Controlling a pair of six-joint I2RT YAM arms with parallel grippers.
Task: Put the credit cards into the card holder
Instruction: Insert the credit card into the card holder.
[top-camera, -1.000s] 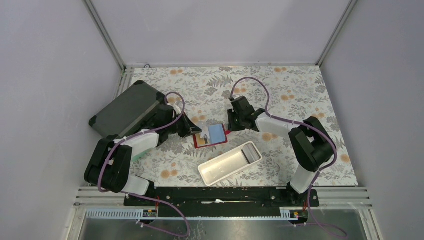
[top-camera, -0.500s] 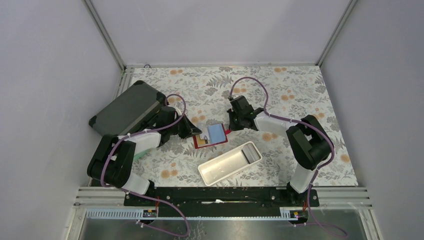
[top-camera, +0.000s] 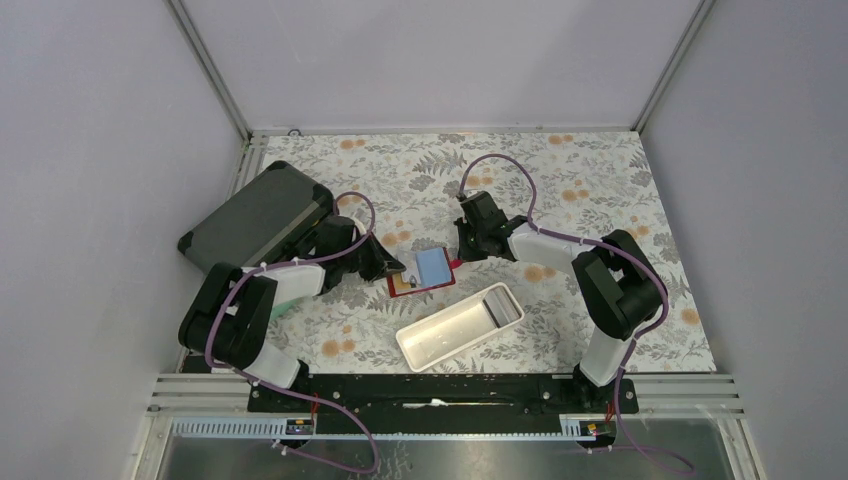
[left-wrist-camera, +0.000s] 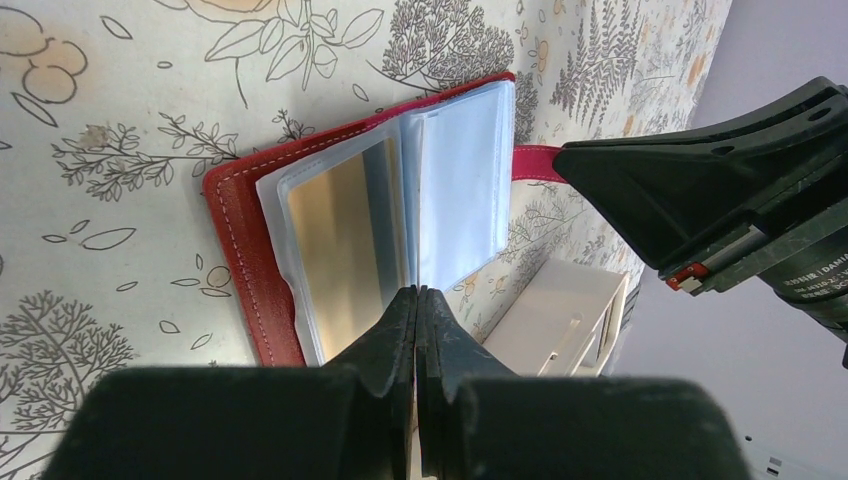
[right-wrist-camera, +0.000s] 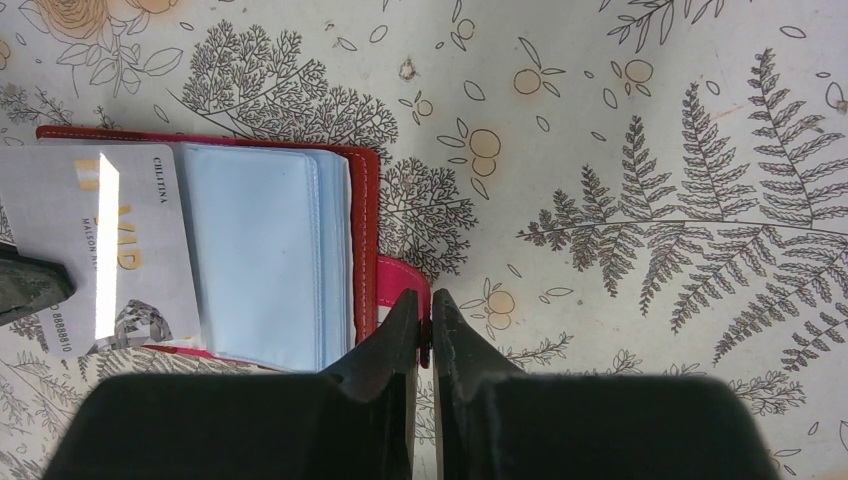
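Note:
The card holder, a red wallet, lies open mid-table with its clear sleeves up. A yellow-brown credit card sits in the sleeve on its left half. No card shows through the light blue sleeves on the right half. My left gripper is shut on a silver-grey VIP card, over the open wallet. My right gripper is shut on the wallet's red strap.
A long white tray lies just in front of the wallet, angled. A big dark grey hard case rests at the back left beside my left arm. Grey walls and metal rails bound the flowered tabletop.
My right gripper has shut on the wallet's red strap. My left arm's elbow has swung in a little while its shut gripper stayed at the wallet.

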